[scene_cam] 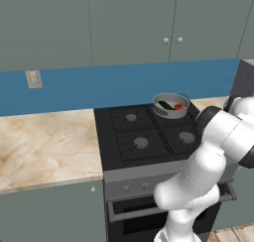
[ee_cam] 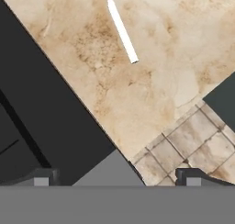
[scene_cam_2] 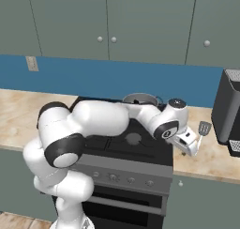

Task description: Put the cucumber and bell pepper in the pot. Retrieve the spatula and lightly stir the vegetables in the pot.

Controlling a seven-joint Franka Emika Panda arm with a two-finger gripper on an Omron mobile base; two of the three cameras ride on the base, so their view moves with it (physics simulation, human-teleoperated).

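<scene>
Gripper (ee_cam: pixel 117 179) first: its two dark fingertips (ee_cam: pixel 41 178) stand wide apart with nothing between them, so it is released and grasps nothing. In the hand view it hangs over the front edge of the marble counter (ee_cam: pixel 151 81), right beside the black side of the stove (ee_cam: pixel 41 117), with tiled floor (ee_cam: pixel 193 140) showing past the counter edge. Ahead of the fingertips the spatula (ee_cam: pixel 120 26) lies flat on the counter, its thin white handle pointing toward the hand but well clear of both fingers.

From the right base view the hand (scene_cam_2: pixel 187 141) sits low at the stove's right front corner, and the spatula (scene_cam_2: pixel 203 128) shows just beyond it, its slotted grey blade toward the wall, lying on the counter between the stove and a dark appliance (scene_cam_2: pixel 228 111).

The pot (scene_cam: pixel 171 105) stands on the back right burner of the stove (scene_cam: pixel 144 132). Inside it lie the cucumber (scene_cam: pixel 165 105), dark green and slanted across the bottom, and the bell pepper (scene_cam: pixel 178 107), small and red, just beside the cucumber toward the pot's right wall. Whether the two touch I cannot tell. In the right base view the pot (scene_cam_2: pixel 139 99) peeps up behind the arm, its contents hidden.
</scene>
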